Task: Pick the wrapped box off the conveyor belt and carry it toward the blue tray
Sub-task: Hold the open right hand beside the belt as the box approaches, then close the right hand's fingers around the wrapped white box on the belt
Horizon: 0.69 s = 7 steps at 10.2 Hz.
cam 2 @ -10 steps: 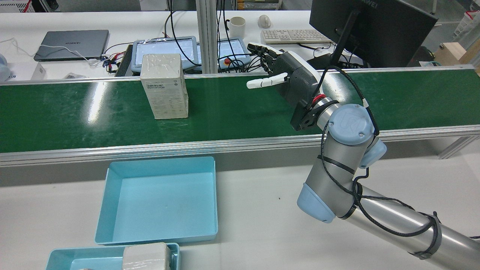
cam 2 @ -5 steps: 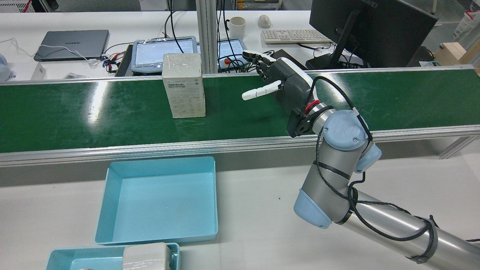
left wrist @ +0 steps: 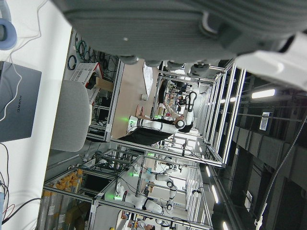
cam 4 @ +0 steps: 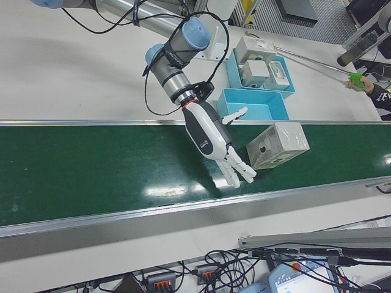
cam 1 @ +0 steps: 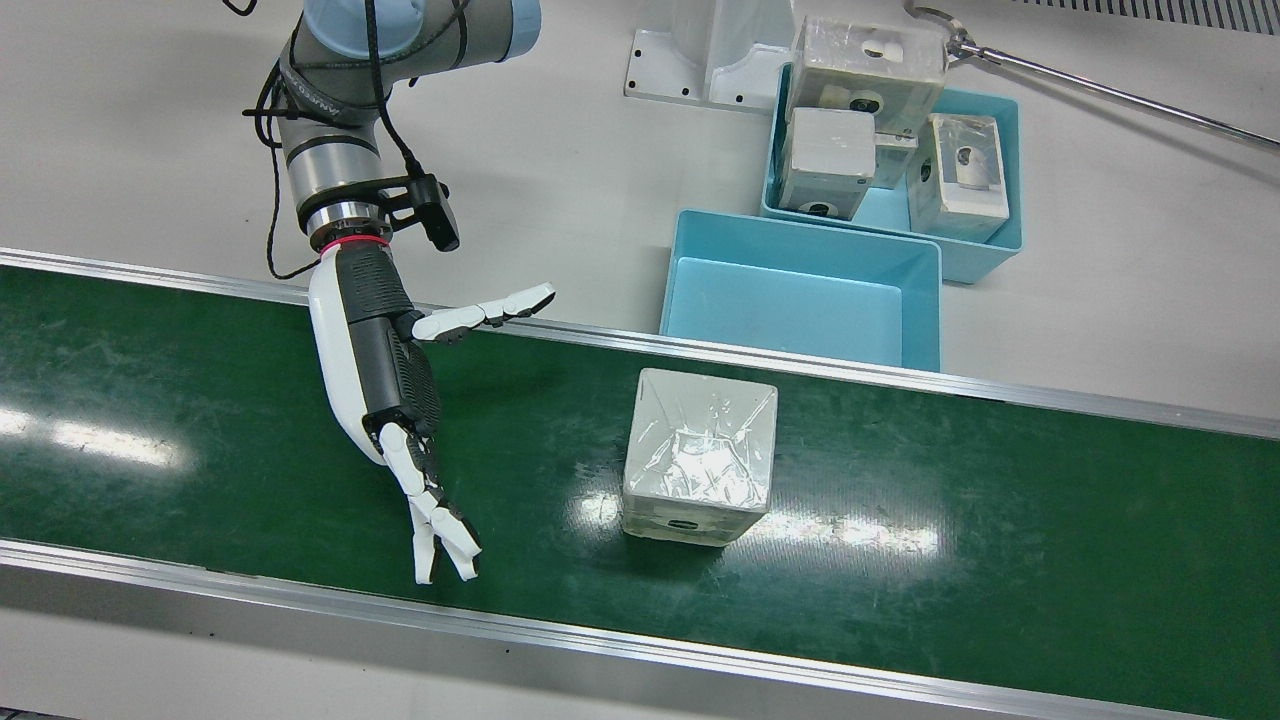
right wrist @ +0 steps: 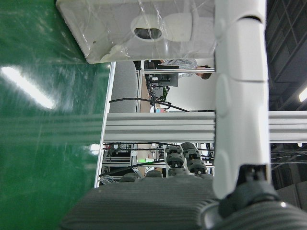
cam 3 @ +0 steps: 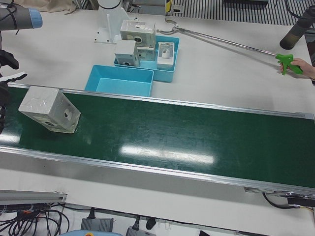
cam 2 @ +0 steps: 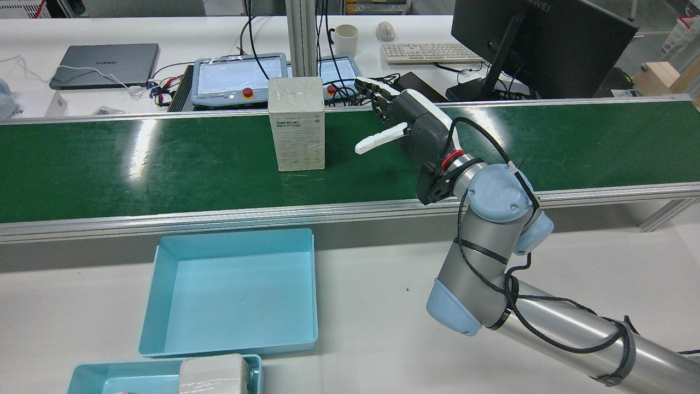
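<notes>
The white cardboard box wrapped in clear plastic film sat upright on the green conveyor belt, nothing touching it, roughly level with the empty light-blue plastic tray that was parked on the white surface on the robot's side of the belt. From the front view the box was in the middle of the belt width, with shiny glare off the wrap on top.

The right hand, black and white, was held out over the belt just beside the box, palm turned toward it, fingers spread and holding nothing. The thumb stuck out toward the box with a clear gap between them. In the front view that hand had its fingers reaching across to the operators' edge of the belt and its thumb pointing along the near rail. The right hand's own camera saw the box at the top of its frame, sitting on green belt.

A second light-blue tray behind the empty one had several similar wrapped boxes stacked in it.

The left hand only showed up as a blurry dark shape in its own camera, so I couldn't tell whether it was open or closed.
</notes>
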Tool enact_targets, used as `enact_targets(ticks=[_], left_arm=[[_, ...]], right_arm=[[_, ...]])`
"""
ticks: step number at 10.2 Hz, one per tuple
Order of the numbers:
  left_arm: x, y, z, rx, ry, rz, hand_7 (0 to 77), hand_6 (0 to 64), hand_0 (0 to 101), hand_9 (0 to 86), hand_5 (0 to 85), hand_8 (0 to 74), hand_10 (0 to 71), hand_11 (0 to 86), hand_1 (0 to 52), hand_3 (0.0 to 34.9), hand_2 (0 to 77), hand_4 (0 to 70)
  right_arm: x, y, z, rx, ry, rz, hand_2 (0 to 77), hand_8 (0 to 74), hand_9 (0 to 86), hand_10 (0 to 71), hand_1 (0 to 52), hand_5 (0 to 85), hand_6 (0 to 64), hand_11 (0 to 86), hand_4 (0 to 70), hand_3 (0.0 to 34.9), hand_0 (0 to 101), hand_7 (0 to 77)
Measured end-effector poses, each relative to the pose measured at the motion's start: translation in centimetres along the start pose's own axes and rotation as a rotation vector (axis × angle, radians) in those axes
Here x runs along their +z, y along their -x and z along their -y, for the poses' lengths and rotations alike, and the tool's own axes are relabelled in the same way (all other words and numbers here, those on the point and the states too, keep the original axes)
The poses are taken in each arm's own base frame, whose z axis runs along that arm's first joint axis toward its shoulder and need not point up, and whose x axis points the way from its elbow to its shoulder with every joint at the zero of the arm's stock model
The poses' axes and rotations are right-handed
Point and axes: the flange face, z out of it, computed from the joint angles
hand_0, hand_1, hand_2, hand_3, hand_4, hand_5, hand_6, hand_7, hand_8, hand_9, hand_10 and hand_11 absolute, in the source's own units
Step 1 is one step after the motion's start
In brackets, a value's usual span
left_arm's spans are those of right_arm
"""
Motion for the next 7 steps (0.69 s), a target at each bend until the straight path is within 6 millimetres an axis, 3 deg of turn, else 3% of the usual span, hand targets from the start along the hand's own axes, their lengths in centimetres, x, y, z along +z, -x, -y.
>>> enact_targets(ticks=[1,2,3,4,7], left_arm=[[0.0,0.0,0.0,0.000,0.000,0.000,0.5,0.5,0,0.5,1.1,0.5,0.5,0.5,0.0,0.0,0.5,0.0],[0.0,0.0,0.0,0.000,0.000,0.000,0.5,0.5,0,0.5,1.1,0.5,0.5,0.5,0.0,0.0,1.1,0.0],[0.0,0.0,0.0,0.000,0.000,0.000,0.5,0.5,0,0.5,1.1,0.5,0.5,0.5,0.0,0.0,0.5,0.0],[0.0,0.0,0.0,0.000,0.000,0.000,0.5,0.5,0,0.5,1.1,0.5,0.5,0.5,0.0,0.0,0.5,0.0],[0.0,0.0,0.0,0.000,0.000,0.000,0.5,0.5,0,0.5,1.1,0.5,0.5,0.5,0.0,0.0,0.5,0.0]], right_arm=[[0.0,0.0,0.1,-0.001,-0.002,0.000,1.6,0.0,1.1,0.0,16.4,12.0,0.0,0.5,2.2,0.0,50,1.1],[0.0,0.0,0.2,-0.003,-0.004,-0.001,1.6,0.0,1.1,0.0,10.4,11.5,0.0,0.5,2.2,0.1,49,0.5],[0.0,-0.1,0.4,-0.006,-0.009,-0.001,1.6,0.0,1.1,0.0,10.4,11.5,0.0,0.5,2.2,0.1,49,0.5],[0.0,-0.1,0.7,-0.009,-0.015,-0.002,1.6,0.0,1.1,0.0,15.8,10.9,0.0,0.5,2.2,0.1,49,0.5],[0.1,0.3,1.3,-0.015,-0.025,0.004,1.6,0.0,1.1,0.0,16.9,12.5,0.0,0.5,3.8,0.0,49,2.2]])
